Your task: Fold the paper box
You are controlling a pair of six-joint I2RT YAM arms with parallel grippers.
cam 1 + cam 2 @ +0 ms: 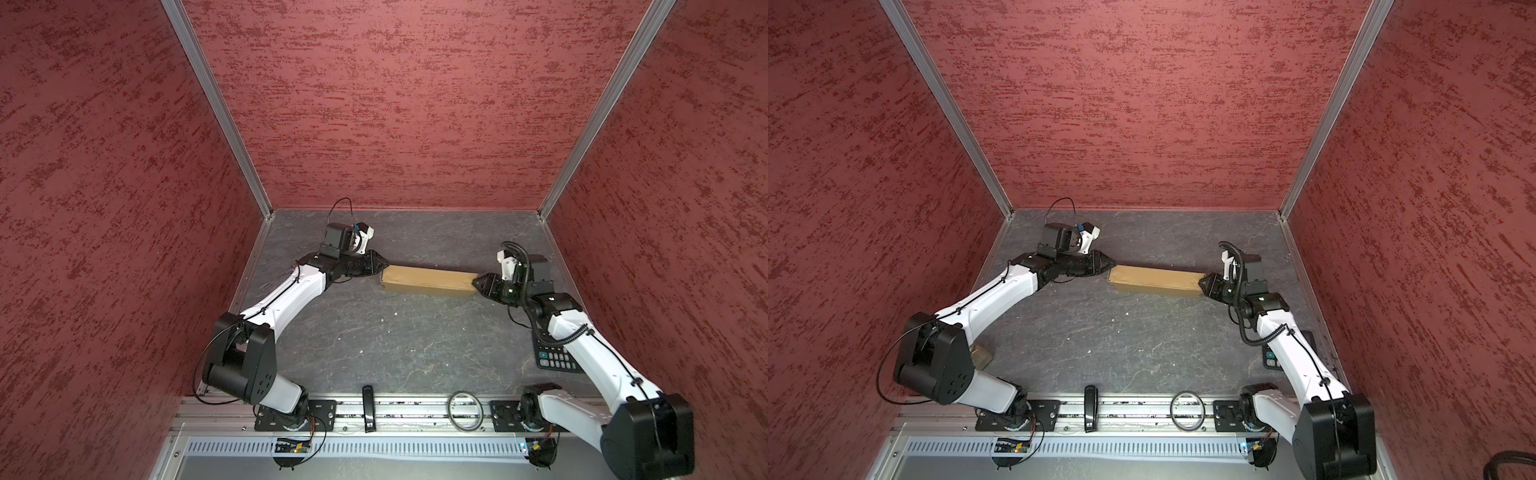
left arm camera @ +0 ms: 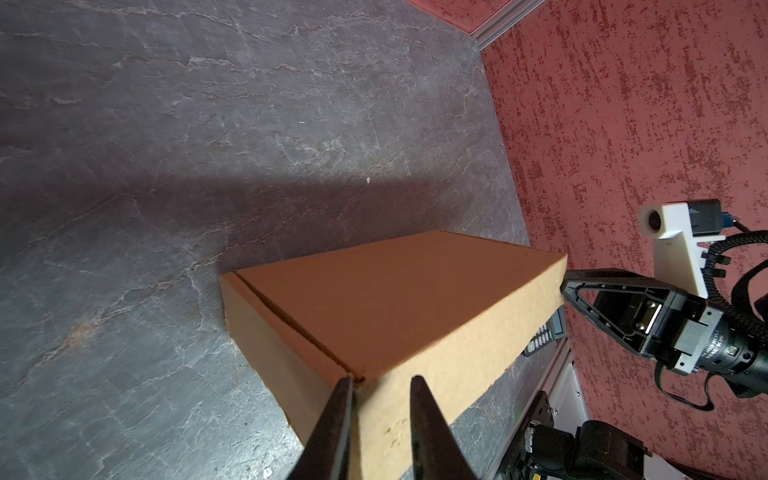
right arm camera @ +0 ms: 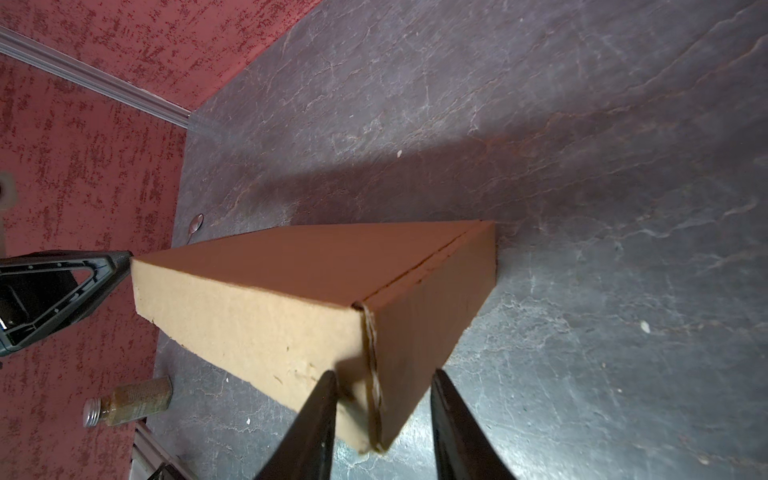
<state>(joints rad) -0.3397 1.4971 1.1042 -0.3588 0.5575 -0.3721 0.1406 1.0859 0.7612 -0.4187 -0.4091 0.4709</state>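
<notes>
The paper box is sitting just above the middle of both top views, closed into a long, slim brown slab on the table. Around it, a dark calculator is lying at the lower right, half hidden under the right arm. A metal ring and a short black bar are resting on the front rail along the bottom. A bottle is lying at the lower left behind the left arm's elbow. All of these are well apart from the box. The cardboard is looking matte and plain, with a straight seam along one broad face and a raw fluted edge at an end corner. The table is showing as dark, slate-like sheet with pale veins, and the walls are rough, mottled red. The box's long axis is running left to right across the frame, its right end dipping slightly lower, with a narrow pale face turned upward. The left gripper is meeting the left end with its black tapered fingers narrowly parted over a corner, and I cannot tell whether they are pinching it. The right gripper is at the right end with its fingers spread wider, and bare table is showing between one finger and the cardboard.
</notes>
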